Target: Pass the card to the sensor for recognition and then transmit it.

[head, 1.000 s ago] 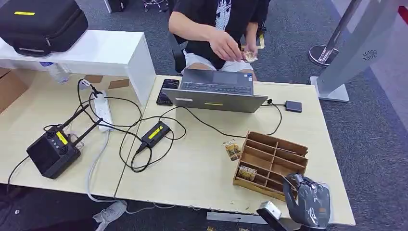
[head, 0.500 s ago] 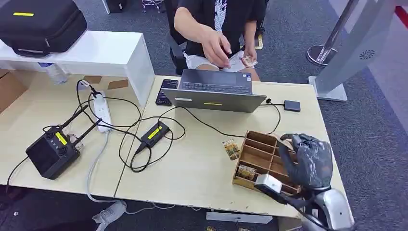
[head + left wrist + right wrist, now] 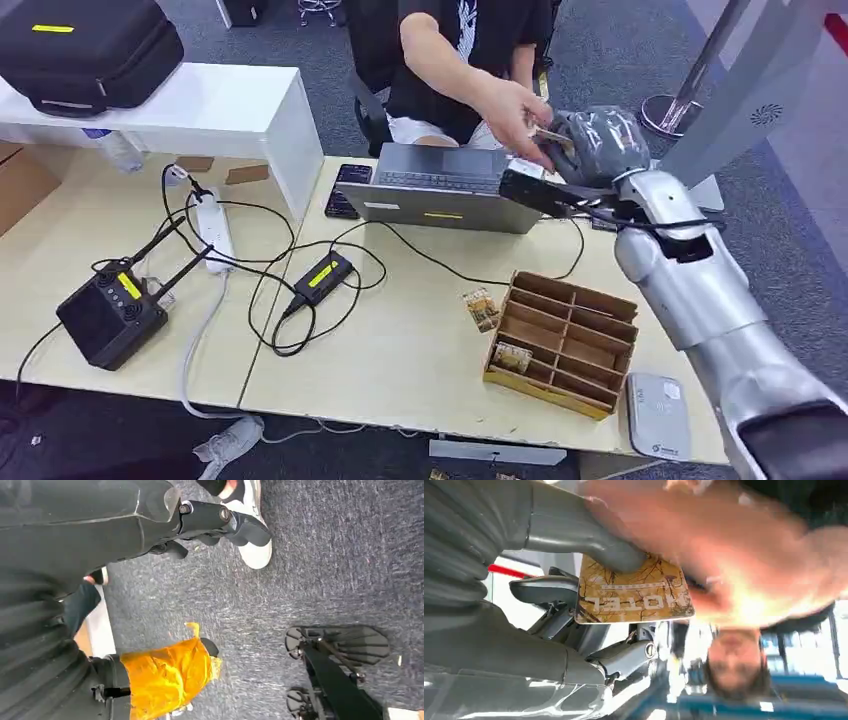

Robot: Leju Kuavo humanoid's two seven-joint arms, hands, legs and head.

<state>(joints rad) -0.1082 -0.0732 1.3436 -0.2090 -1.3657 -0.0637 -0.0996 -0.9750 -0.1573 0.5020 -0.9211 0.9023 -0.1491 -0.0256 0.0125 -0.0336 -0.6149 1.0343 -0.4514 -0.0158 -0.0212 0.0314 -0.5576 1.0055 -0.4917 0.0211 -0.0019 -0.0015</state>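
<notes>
Sensor [image 3: 657,415]: you are looking at a flat grey pad with rounded corners, lying at the near right edge of the table [image 3: 420,350], just beside the wooden tray.
Tray [image 3: 562,342]: a wooden box split into slots is sitting on the pale table; one patterned card is lying in a near slot and another is lying on the table against its left side.
Cables and boxes: black cords are looping across the left half, between a black box with antennas [image 3: 110,318], a white power strip [image 3: 214,230] and a small black adapter [image 3: 322,277].
Laptop [image 3: 446,187]: a grey open laptop is standing between the tray and the person, with a phone [image 3: 348,190] lying beside it.
Right hand [image 3: 597,142]: it is reaching out beyond the laptop, thumb pressing on the card.
Card [image 3: 634,596]: a glossy brown-and-gold card printed HOTEL is being pinched by your right hand while the person's hand [image 3: 512,108] is gripping its other end.
Left hand [image 3: 220,520]: it is hanging over grey carpet; you cannot tell how its fingers lie.
</notes>
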